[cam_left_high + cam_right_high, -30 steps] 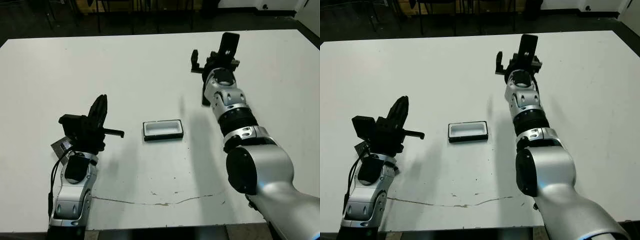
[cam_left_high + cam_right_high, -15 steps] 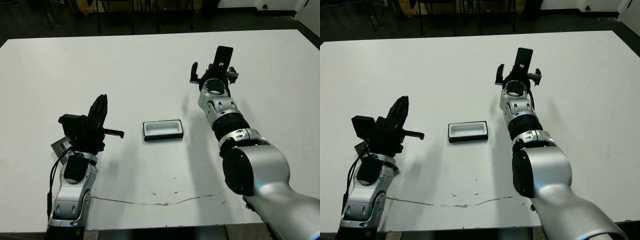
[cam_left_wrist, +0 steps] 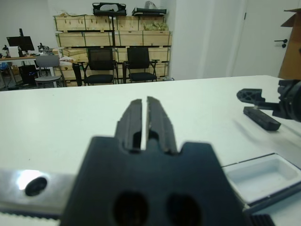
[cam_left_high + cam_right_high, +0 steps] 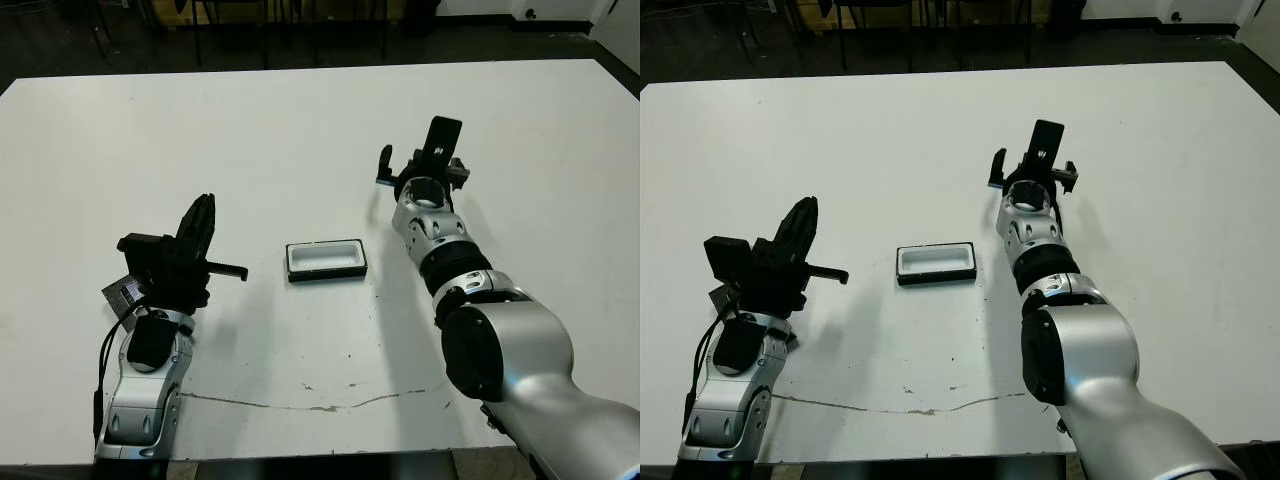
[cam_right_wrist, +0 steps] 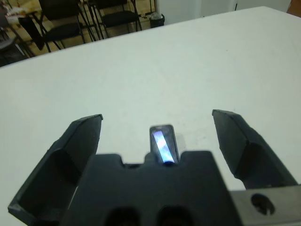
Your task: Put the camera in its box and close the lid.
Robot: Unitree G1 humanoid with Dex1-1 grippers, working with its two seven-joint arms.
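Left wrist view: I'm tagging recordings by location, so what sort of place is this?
Probably a lab or workshop storeroom: stacked wooden crates line the far wall, black office chairs stand before them, and a monitor sits on a desk.

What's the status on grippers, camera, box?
Right gripper open over the camera. Left gripper shut, empty. Box open, empty. No lid visible.

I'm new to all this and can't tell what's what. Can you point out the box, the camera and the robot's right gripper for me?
box (image 4: 326, 259): left eye view, on its white lining.
camera (image 5: 162, 142): right wrist view, on its bluish patch.
right gripper (image 5: 160, 134): right wrist view, midway between its two spread fingers.
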